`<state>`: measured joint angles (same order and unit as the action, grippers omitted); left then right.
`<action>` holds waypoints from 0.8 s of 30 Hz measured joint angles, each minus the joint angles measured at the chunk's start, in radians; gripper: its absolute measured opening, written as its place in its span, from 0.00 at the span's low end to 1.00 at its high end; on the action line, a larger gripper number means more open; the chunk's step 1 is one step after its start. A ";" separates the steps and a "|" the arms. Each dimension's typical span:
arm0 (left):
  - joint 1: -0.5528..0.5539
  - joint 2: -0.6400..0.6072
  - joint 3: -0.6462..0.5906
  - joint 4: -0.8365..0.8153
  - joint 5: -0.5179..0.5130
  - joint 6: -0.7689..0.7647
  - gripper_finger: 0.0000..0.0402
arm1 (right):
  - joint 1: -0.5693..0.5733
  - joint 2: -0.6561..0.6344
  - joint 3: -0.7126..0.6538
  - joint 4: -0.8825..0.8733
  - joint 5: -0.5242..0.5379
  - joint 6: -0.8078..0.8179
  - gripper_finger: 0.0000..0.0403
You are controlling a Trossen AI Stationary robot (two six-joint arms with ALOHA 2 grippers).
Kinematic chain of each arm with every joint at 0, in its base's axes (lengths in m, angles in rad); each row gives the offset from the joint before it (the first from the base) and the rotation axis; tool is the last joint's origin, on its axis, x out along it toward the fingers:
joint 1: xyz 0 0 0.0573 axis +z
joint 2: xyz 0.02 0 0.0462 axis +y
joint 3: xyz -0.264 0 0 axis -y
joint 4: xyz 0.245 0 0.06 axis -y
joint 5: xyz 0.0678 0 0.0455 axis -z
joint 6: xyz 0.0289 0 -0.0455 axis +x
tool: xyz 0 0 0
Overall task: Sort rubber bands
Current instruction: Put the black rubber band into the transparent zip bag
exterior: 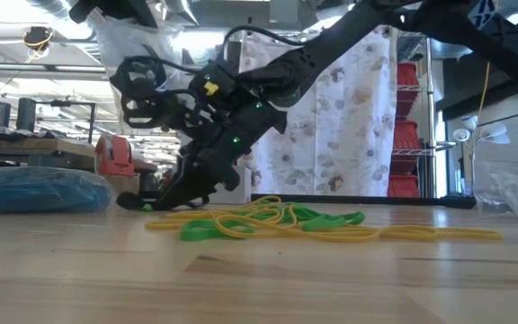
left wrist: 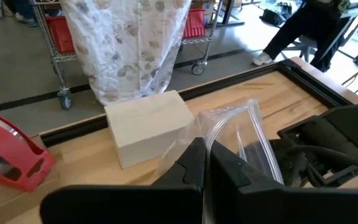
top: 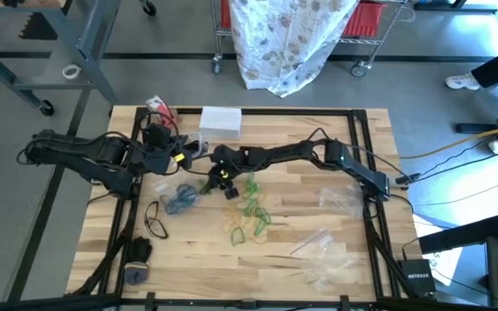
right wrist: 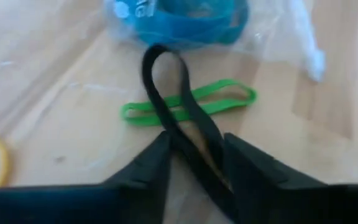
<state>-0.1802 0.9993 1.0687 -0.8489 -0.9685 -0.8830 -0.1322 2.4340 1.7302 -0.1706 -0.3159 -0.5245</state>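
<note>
Loose rubber bands lie mid-table: green ones (top: 252,194), tan-yellow ones (top: 245,226), a black one (top: 156,220), and blue ones inside a clear bag (top: 180,200). My right gripper (top: 225,186) is low over the table beside the green bands. It is open, with its fingers on either side of a black rubber band (right wrist: 166,81) whose loop crosses a green band (right wrist: 191,102). The bagged blue bands (right wrist: 185,18) lie just beyond. My left gripper (top: 190,154) is shut on a clear plastic bag (left wrist: 241,134) near the white box. My left gripper pinches the clear plastic bag by a crumpled edge (left wrist: 211,146) between its two fingers. The rest of the bag stands up past the fingertips. My right gripper has the black band's two strands (right wrist: 194,134) running between its fingers; whether they touch it I cannot tell.
A white box (top: 220,121) and a red-and-white tape dispenser (top: 156,108) sit at the far edge. More clear bags (top: 327,259) lie on the right half. A dark object (top: 137,259) rests near the left front corner. A black frame (top: 366,155) borders the tabletop.
</note>
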 joint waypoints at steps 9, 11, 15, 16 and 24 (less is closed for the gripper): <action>-0.007 0.000 0.000 0.000 0.011 0.000 0.00 | 0.021 -0.015 -0.002 -0.079 0.073 0.074 0.03; -0.018 0.000 0.000 -0.001 0.020 0.000 0.00 | 0.040 -0.041 -0.002 -0.115 0.120 0.079 0.01; -0.054 0.007 0.000 -0.002 0.027 -0.003 0.00 | 0.095 -0.098 -0.010 -0.202 0.219 0.083 0.00; -0.066 0.010 0.000 -0.001 0.030 -0.008 0.00 | 0.111 -0.115 -0.012 -0.233 0.241 0.084 0.00; -0.183 0.061 0.000 -0.004 0.042 -0.083 0.00 | 0.261 -0.266 -0.010 -0.352 0.309 0.154 0.00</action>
<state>-0.3630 1.0601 1.0687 -0.8525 -0.9269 -0.9662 0.1287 2.1683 1.7206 -0.5224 -0.0072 -0.3705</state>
